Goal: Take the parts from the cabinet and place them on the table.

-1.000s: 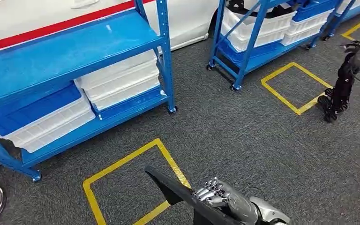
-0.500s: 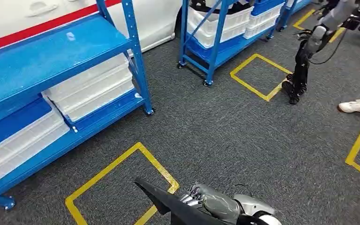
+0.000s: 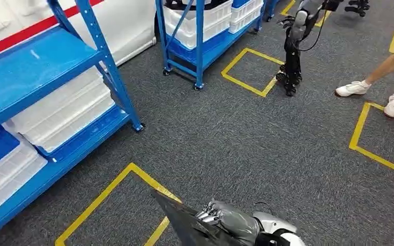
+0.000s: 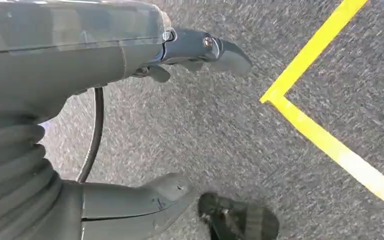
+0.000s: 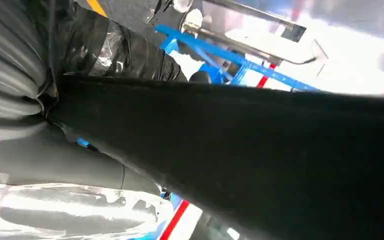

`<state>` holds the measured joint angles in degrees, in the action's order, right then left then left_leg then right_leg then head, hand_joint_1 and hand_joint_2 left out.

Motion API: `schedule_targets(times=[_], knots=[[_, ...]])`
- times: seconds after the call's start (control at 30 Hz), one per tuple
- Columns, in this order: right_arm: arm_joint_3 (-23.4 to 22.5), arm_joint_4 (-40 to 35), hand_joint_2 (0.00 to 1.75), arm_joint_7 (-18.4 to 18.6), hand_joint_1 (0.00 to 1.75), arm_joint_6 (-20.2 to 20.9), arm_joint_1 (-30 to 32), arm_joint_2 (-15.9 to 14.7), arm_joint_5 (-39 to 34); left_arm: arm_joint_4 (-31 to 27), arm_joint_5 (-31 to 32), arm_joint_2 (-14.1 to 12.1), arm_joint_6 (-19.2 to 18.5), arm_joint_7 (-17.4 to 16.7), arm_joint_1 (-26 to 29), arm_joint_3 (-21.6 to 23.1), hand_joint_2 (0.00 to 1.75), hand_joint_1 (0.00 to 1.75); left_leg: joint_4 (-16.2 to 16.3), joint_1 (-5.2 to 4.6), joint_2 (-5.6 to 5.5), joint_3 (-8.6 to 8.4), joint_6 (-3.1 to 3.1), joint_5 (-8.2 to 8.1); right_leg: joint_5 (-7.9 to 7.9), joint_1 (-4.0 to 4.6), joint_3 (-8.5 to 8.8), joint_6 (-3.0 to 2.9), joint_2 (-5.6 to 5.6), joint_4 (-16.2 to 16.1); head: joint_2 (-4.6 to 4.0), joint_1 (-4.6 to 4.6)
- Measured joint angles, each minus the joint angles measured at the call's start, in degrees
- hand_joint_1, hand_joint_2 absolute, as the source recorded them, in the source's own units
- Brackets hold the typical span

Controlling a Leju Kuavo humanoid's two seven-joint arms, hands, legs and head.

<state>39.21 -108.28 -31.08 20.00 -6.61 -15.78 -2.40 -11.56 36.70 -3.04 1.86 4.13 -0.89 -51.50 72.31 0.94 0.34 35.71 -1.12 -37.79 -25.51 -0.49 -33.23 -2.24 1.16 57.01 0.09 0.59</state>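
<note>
Blue shelving rack (image 3: pixel 36 77) at 10 o'clock, white bins (image 3: pixel 61 115) on its lower shelf. Yellow floor square (image 3: pixel 118 205) at 7 o'clock. Right hand (image 3: pixel 225 220) at 6 o'clock, fingers curled around flat black part (image 3: pixel 184 223). Left hand (image 4: pixel 130 125) hangs over carpet, fingers apart, holding nothing.

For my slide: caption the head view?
Right hand holding a black part above grey carpet, blue racks alongside.
</note>
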Motion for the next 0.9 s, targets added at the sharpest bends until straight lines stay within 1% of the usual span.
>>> schedule_targets(times=[0.03, 0.07, 0.1, 0.13, 0.17, 0.2, 0.23, 0.27, 0.3, 0.33, 0.37, 0.4, 0.43, 0.47, 0.5, 0.53, 0.57, 0.6, 0.63, 0.67, 0.7, 0.73, 0.77, 0.83, 0.87, 0.9], knots=[[0.0, 0.2, 1.75, 0.0, 1.75, -0.2, 0.2, 0.0, -0.1, 0.0, 0.0, 0.0, 0.0, 0.0, 0.2, -0.1, 1.75, 0.00, 2.2, 0.01, 0.00, 1.21, -0.06, -0.07, 0.00, 0.03, -0.03, 0.00, 0.73, 0.1, 0.00, 0.00], [0.0, 0.2, 1.75, 0.0, 1.75, -0.3, 0.5, 0.0, -0.2, 0.0, 0.0, 0.0, 0.0, 0.0, 0.2, -0.2, 1.75, 0.00, 1.6, 0.03, -0.01, 1.13, -0.02, 1.25, -0.01, 0.02, -0.01, 0.01, 1.39, 0.2, 0.00, 0.00], [0.0, 0.3, 1.75, -0.1, 1.75, -0.3, 0.7, 0.0, -0.2, 0.0, 0.0, 0.0, 0.0, 0.0, 0.3, -0.3, 1.75, 0.00, -1.7, 0.08, -0.10, -0.16, 0.07, 3.81, -0.06, 0.01, 0.00, 0.05, 2.21, 0.4, 0.00, 0.00], [-0.1, 0.3, 1.75, -0.2, 1.75, -0.3, 0.7, 0.0, -0.3, 0.0, 0.0, 0.0, 0.0, 0.0, 0.2, -0.3, 1.75, 0.00, -7.3, 0.19, -0.56, -2.55, 0.17, 7.07, -0.16, -0.01, 0.04, 0.20, 3.09, 0.6, 0.00, 0.00], [-0.1, 0.3, 1.75, -0.3, 1.75, -0.4, 0.8, 0.1, -0.3, 0.0, 0.0, 0.0, 0.0, 0.0, 0.3, -0.4, 1.75, 0.00, -12.5, 0.33, -1.92, -4.84, 0.31, 9.65, -0.28, -0.04, 0.07, 0.38, 3.78, 0.9, 0.00, 0.00], [-0.2, 0.3, 1.75, -0.4, 1.75, -0.4, 0.9, 0.1, -0.5, 0.0, 0.1, 0.0, 0.0, 0.0, 0.2, -0.4, 1.75, 0.00, -14.8, 0.41, -4.83, -5.99, 0.56, 9.11, -0.28, -0.03, -0.05, 0.66, 4.38, 1.0, 0.00, -0.02], [-0.3, 0.3, 1.75, -0.4, 1.75, -0.4, 0.8, 0.1, -0.5, 0.0, 0.1, 0.0, 0.0, 0.1, 0.3, -0.5, 1.75, 0.00, -15.8, 0.39, -4.87, -6.05, 0.63, 9.21, -0.28, 0.07, -0.53, 1.07, 5.18, 1.4, 0.00, -0.02], [-0.4, 0.2, 1.75, -0.5, 1.75, -0.4, 1.0, 0.1, -0.6, 0.0, 0.1, 0.0, 0.0, 0.2, 0.3, -0.5, 1.75, 0.00, -15.5, 0.23, -4.33, -5.99, 0.70, 9.24, 0.00, -0.10, -0.80, 1.51, 5.68, 1.3, 0.00, 0.00], [-0.5, 0.2, 1.75, -0.6, 1.75, -0.4, 1.3, 0.1, -0.7, 0.0, 0.2, 0.0, 0.0, 0.2, 0.2, -0.5, 1.75, 0.00, -15.4, 0.08, -3.85, -6.19, 0.96, 9.28, 0.23, -0.27, -0.89, 1.88, 6.26, 1.0, 0.00, 0.00], [-0.8, 0.2, 1.75, -0.8, 1.75, -0.2, 1.7, 0.1, -0.8, 0.0, 0.5, 0.0, -0.1, 0.4, 0.1, -0.7, 1.75, 0.00, -15.6, 0.02, -3.10, -6.21, 1.43, 9.53, 0.51, -0.15, -0.97, 2.39, 7.04, 0.8, 0.00, -0.02], [-1.0, 0.2, 1.75, -1.0, 1.75, 0.1, 1.9, 0.1, -0.8, 0.0, 0.5, 0.0, -0.1, 0.5, 0.0, -0.9, 1.75, 0.00, -16.2, 0.59, -2.15, -6.30, 2.18, 10.01, 0.00, -0.31, -1.11, 2.51, 5.93, 1.4, 0.00, 0.00], [-1.2, 0.2, 1.75, -1.2, 1.75, 0.2, 1.9, 0.1, -0.9, 0.0, 0.6, 0.0, -0.1, 0.6, 0.0, -1.0, 1.75, 0.00, -16.4, 0.42, -1.58, -6.34, 2.65, 10.07, -1.40, 0.05, -1.85, 2.67, 2.33, 3.2, 0.00, -0.07], [-1.4, 0.2, 1.75, -1.2, 1.75, 0.4, 1.9, 0.3, -1.0, 0.0, 0.6, 0.0, -0.2, 0.7, 0.0, -1.2, 1.75, 0.00, -16.3, 0.23, -0.87, -6.30, 3.01, 10.10, -3.67, 0.07, -3.53, 2.88, 0.40, 6.6, 0.00, -0.02], [-1.4, 0.2, 1.75, -1.3, 1.75, 0.5, 1.9, 0.4, -1.0, 0.0, 0.7, 0.0, -0.2, 0.7, 0.2, -1.3, 1.75, 0.00, -16.3, 0.07, -0.09, -6.24, 3.04, 10.07, -6.02, -0.03, -5.62, 3.11, -0.40, 11.1, 0.00, -0.04], [-1.5, 0.2, 1.75, -1.3, 1.75, 0.5, 2.0, 0.5, -1.1, 0.0, 0.7, 0.0, -0.2, 0.7, 0.4, -1.3, 1.75, 0.00, -16.3, -0.09, 0.89, -6.15, 3.15, 10.01, -8.12, -0.18, -7.96, 3.30, -0.59, 16.1, 0.00, -0.02], [-1.5, 0.2, 1.75, -1.4, 1.75, 0.6, 2.2, 0.7, -1.3, 0.0, 0.7, 0.0, -0.2, 0.7, 0.5, -1.4, 1.75, 0.00, -16.3, -0.18, 1.74, -6.09, 3.15, 10.00, -8.79, -0.33, -9.27, 3.44, -0.64, 19.0, 0.00, -0.02], [-1.6, 0.2, 1.75, -1.4, 1.75, 0.8, 2.4, 0.9, -1.5, 0.0, 0.7, 0.0, -0.2, 0.8, 0.4, -1.4, 1.75, 0.00, -16.3, -0.23, 2.47, -6.11, 3.15, 9.95, -8.03, -0.44, -9.10, 3.52, -0.76, 18.9, 0.00, -0.04], [-1.8, 0.2, 1.75, -1.4, 1.75, 1.0, 2.5, 1.0, -1.6, 0.0, 0.9, 0.0, -0.2, 0.9, 0.3, -1.5, 1.75, 0.00, -16.3, -0.27, 3.12, -6.18, 3.06, 9.87, -6.14, -0.43, -7.50, 3.47, -1.00, 16.1, 0.00, -0.02], [-1.9, 0.2, 1.75, -1.5, 1.75, 1.0, 2.6, 1.2, -1.8, 0.0, 1.1, 0.0, -0.2, 0.9, 0.2, -1.6, 1.75, 0.00, -16.3, -0.28, 3.69, -6.37, 2.91, 9.77, -3.82, -0.40, -4.81, 3.28, -1.37, 11.4, 0.00, -0.04], [-2.0, 0.1, 1.75, -1.6, 1.75, 1.0, 2.5, 1.4, -1.8, 0.0, 1.1, 0.0, -0.3, 0.9, 0.1, -1.6, 1.75, 0.00, -16.3, -0.28, 4.30, -6.62, 2.71, 9.62, -1.53, -0.22, -1.50, 2.92, -2.73, 5.6, 0.00, -0.04], [-2.1, -0.1, 1.75, -1.6, 1.75, 1.1, 2.5, 1.6, -1.9, 0.0, 1.1, 0.1, -0.3, 0.9, 0.1, -1.6, 1.75, 0.00, -16.3, -0.32, 4.79, -6.84, 2.49, 9.47, -1.33, 0.29, 0.68, 2.43, -5.63, 1.3, 0.00, -0.02], [-2.1, -0.2, 1.75, -1.7, 1.75, 1.1, 2.4, 1.9, -1.9, 0.0, 1.1, 0.1, -0.3, 0.9, 0.2, -1.7, 1.75, 0.00, -16.2, -0.62, 5.28, -6.77, 2.08, 9.27, -1.43, 0.95, 0.83, 1.98, -5.80, 0.8, 0.00, -0.02], [-2.2, -0.4, 1.75, -1.8, 1.75, 1.1, 2.5, 2.0, -2.0, 0.0, 1.1, 0.1, -0.3, 0.9, 0.2, -1.7, 1.75, 0.00, -16.2, -0.62, 5.73, -6.84, 1.81, 9.16, -1.38, 0.93, 0.54, 1.67, -5.01, 0.8, 0.00, -0.02], [-2.2, -0.5, 1.75, -1.9, 1.75, 1.3, 2.6, 2.1, -2.1, 0.0, 1.2, 0.2, -0.3, 0.9, -0.1, -1.7, 1.75, 0.00, -16.4, -0.64, 7.01, -7.18, 1.32, 9.14, -1.32, 1.08, 0.26, 1.28, -3.81, 0.8, 0.00, -0.04], [-2.2, -0.7, 1.75, -1.8, 1.75, 1.5, 2.7, 2.2, -2.1, 0.0, 1.2, 0.2, -0.3, 0.9, -0.2, -1.7, 1.75, 0.00, -16.2, -0.68, 7.13, -7.19, 0.95, 8.72, -0.92, 0.50, 0.58, 0.71, -3.08, 0.2, 0.00, 0.00], [-2.2, -0.9, 1.75, -1.9, 1.75, 1.5, 2.7, 2.4, -2.2, 0.0, 1.4, 0.2, -0.3, 1.0, -0.3, -1.7, 1.75, 0.00, -14.9, -0.33, 4.06, -6.77, 0.71, 7.49, -0.71, 0.40, 0.65, 0.35, -2.65, -0.1, 0.00, -0.02]])
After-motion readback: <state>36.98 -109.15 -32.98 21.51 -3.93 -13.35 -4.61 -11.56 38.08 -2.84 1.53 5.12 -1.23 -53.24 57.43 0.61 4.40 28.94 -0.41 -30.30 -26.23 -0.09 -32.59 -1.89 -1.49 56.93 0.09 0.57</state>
